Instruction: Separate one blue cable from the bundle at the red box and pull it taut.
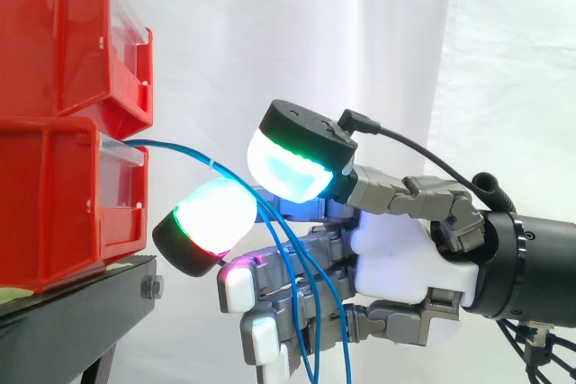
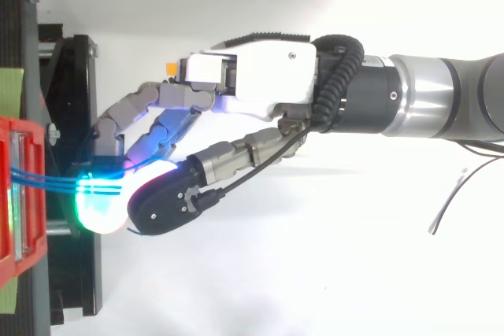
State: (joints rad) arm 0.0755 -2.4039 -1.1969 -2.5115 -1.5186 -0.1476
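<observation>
Two red bins sit stacked at the front edge of a black stand, before a white curtain. A bundle of thin blue cables leaves the front of the lower bin and arcs out past the stand's edge to the robot hand. Two of the hand's glowing pads are pressed together on the cables, pinching them. Past the pinch, the strands hang loose, dropping across the hand's other fingers.
</observation>
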